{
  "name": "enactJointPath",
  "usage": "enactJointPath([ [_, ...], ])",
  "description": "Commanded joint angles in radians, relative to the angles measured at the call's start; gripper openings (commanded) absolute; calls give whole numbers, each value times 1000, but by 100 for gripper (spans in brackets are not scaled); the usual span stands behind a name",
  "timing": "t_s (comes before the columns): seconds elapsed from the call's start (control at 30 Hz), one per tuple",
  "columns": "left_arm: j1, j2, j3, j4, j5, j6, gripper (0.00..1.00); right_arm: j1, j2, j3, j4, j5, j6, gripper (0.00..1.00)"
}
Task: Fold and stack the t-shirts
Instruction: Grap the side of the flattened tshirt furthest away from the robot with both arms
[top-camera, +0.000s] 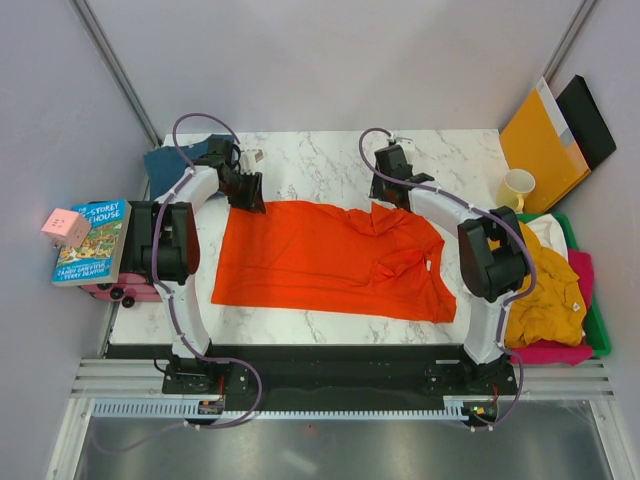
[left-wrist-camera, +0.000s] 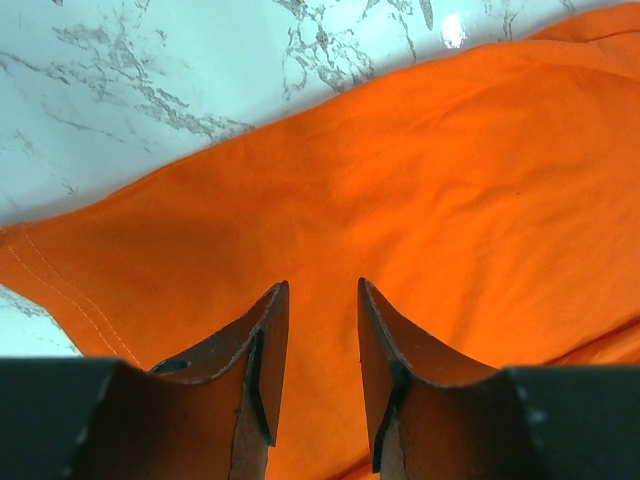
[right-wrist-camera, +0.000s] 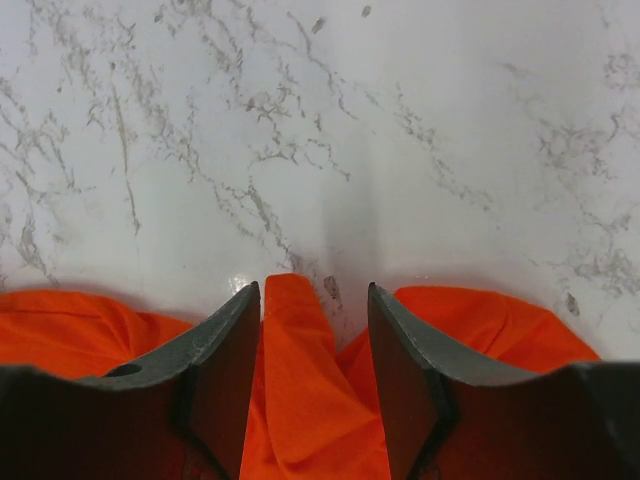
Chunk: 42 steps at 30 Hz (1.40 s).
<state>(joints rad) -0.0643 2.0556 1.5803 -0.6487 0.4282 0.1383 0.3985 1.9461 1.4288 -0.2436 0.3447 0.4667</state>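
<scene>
White marbled table (top-camera: 330, 160), grey walls on three sides. Orange-red t-shirt (top-camera: 320, 260) lies spread across the middle of the table, flat on its 9 o'clock half and rucked and doubled over toward 3 o'clock.

Left tool (top-camera: 245, 190) stands over the shirt's 10 o'clock corner. Its jaws are narrowly parted above flat cloth, near the hem, with nothing pinched.

Right tool (top-camera: 388, 185) is at the shirt's 1 o'clock edge. Its jaws are parted above a raised ridge of cloth, which touches neither finger (right-wrist-camera: 225, 350) and is not clamped.

Teal t-shirt (top-camera: 165, 165) sits at the table's 10 o'clock corner. Mustard t-shirt (top-camera: 550, 290) is heaped in the green bin (top-camera: 598, 330) at 3 o'clock.

Risks, as judged:
- The right tool may close on a thin ridge and slip off.
- It may catch one layer only.
- An uneven lift between the two tools would skew the shirt.
- Folding now would trap the 3 o'clock creases.
</scene>
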Motion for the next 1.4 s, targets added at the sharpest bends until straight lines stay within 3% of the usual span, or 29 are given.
enactJointPath([
  [0.0,-3,14,0,12,21,-22,41,29,5,13,-2,-42,-13,55],
  [0.4,-3,12,-19,12,26,-19,41,34,76,2,-36,-62,-14,53],
  [0.43,-3,14,-17,12,26,-19,41,34,82,5,-42,-56,-14,50],
  [0.57,-3,12,-17,12,26,-20,41,34,71,-2,-36,-41,-8,0],
  [0.87,6,-15,-34,70,-34,-66,41,39,-18,19,30,63,-10,0],
  [1.2,29,-12,4,109,-200,-109,57,42,-56,19,30,46,-5,0],
  [1.37,41,6,29,136,-271,-105,58,42,-62,-2,30,45,1,0],
])
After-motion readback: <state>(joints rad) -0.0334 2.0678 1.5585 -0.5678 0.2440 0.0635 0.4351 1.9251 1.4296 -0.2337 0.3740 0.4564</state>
